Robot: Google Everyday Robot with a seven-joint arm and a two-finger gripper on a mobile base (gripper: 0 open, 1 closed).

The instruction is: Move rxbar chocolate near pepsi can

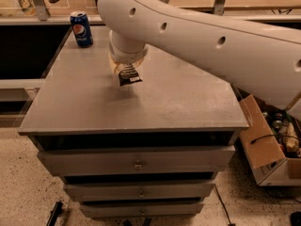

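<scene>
Firmly clamped between the fingers (pixel 114 68) of the gripper (pixel 126 72), the rxbar chocolate (pixel 129 75) hangs tilted just above the grey table (pixel 94 107). Open tabletop spreads outward to each edge. The pepsi can (pixel 81 28) stands at the far-left corner. Off right, a cardboard box (pixel 263 149) holds clutter.

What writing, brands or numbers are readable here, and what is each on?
pepsi can: round red, white and blue logo; white word 'pepsi' beneath it.
rxbar chocolate, held in the gripper over the table: white text lines, too blurred to read.
No other text is readable.
</scene>
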